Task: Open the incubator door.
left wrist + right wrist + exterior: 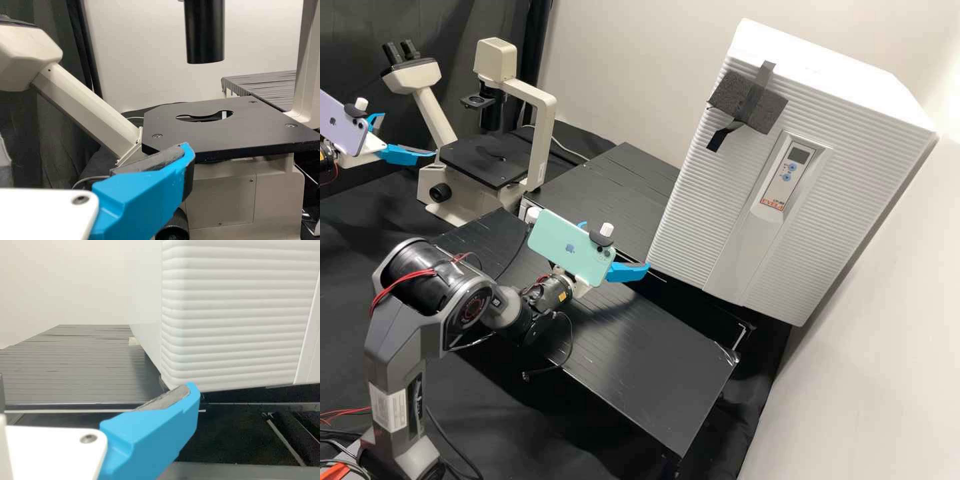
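In the high view the white ribbed incubator (700, 200) stands at the right, its front door closed, a dark foam pad (770, 110) taped near its upper edge. My right gripper (617, 245) is open beside the door's lower left corner, one finger's tip close to it. In the right wrist view that corner (177, 360) rises behind my right gripper (96, 390); whether a finger touches it I cannot tell. At the far left my left gripper (409, 135) stands open and empty near the microscope. The left wrist view has my left gripper (97, 162) before the microscope's black stage.
A cream microscope (537, 143) with a black stage (225, 130) stands at the back left. Black slatted bench tops (640, 353) lie under and in front of the right arm, with a dark gap (230, 435) below the incubator's front. A wall rises at the right.
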You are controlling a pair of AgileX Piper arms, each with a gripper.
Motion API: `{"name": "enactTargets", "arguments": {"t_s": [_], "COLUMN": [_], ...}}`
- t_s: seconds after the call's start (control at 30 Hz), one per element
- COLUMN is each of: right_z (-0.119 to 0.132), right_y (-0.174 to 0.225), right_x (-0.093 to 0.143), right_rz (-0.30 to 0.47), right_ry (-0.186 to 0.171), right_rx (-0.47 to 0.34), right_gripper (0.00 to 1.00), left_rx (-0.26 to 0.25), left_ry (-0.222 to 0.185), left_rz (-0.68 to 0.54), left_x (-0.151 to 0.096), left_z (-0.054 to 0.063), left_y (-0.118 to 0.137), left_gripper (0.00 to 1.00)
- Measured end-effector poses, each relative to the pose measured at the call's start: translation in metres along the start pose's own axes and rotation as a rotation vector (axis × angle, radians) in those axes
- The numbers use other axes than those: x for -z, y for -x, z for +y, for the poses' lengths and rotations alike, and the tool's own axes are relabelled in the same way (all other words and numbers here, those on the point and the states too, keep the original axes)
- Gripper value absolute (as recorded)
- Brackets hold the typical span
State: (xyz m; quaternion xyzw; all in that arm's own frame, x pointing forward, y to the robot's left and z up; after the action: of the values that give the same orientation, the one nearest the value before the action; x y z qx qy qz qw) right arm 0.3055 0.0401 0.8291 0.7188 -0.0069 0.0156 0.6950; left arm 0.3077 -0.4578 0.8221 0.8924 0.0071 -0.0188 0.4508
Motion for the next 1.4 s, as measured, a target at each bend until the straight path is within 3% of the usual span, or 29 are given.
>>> {"name": "enactTargets", "arguments": {"t_s": [0.43,0.63,0.97,1.4], "right_z": [0.006,0.042,0.104,0.139], "right_y": [0.001,0.010,0.009,-0.016], "right_x": [0.000,0.009,0.051,0.068], "right_rz": [-0.001,0.027,0.109,0.064], "right_ry": [0.000,-0.002,-0.050,-0.050], "right_rx": [-0.020,-0.143,-0.386,-0.445], "right_gripper": [1.00,1.00,1.00,1.00], "left_rx": [0.000,0.000,0.000,0.000], "left_ry": [0.000,0.000,0.000,0.000], "left_rz": [0.000,0.000,0.000,0.000], "left_x": [0.000,0.000,0.000,0.000], "left_z": [0.000,0.000,0.000,0.000], "left_y": [0.000,0.000,0.000,0.000], "left_gripper": [1.00,1.00,1.00,1.00]}}
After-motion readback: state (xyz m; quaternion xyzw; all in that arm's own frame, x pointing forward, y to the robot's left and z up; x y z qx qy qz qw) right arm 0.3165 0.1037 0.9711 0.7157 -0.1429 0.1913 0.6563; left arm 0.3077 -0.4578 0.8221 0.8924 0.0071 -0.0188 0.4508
